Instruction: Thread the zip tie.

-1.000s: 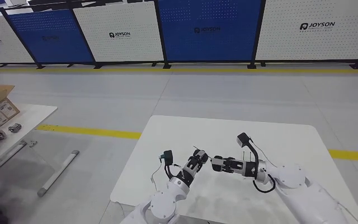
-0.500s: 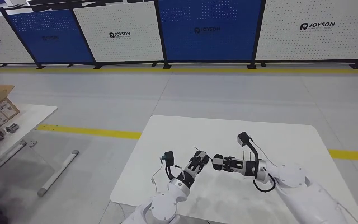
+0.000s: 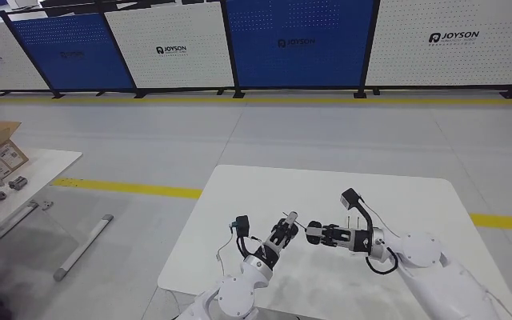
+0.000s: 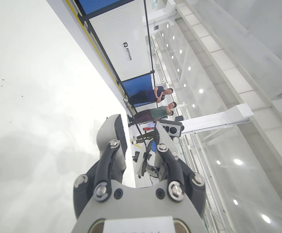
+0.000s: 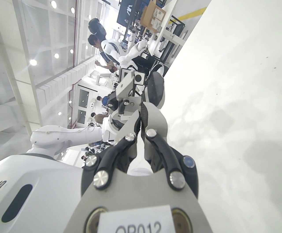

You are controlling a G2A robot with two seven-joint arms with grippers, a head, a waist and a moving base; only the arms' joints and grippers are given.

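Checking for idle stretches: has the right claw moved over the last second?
Yes, slightly: in the top view the right claw has drawn back toward the table's right edge.

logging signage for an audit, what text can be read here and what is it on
Wall panels: a brand logo each, not quoted.
Right gripper label: printed code, partly cut off.
Left gripper sticker: cut off, unreadable.
Cardboard box labels: too small to read.

The flat white rectangular counter (image 3: 240, 192) is plain, with a few small dark specks. The left end effector (image 4: 137, 120) has pale grey fingers, black ribbed pads, black links and silver screws. The right end effector (image 5: 141, 108) has the same colours. The perforated wall panels (image 3: 300, 40) alternate blue and white. A yellow stripe (image 3: 128, 188) crosses the grey floor (image 3: 160, 136).
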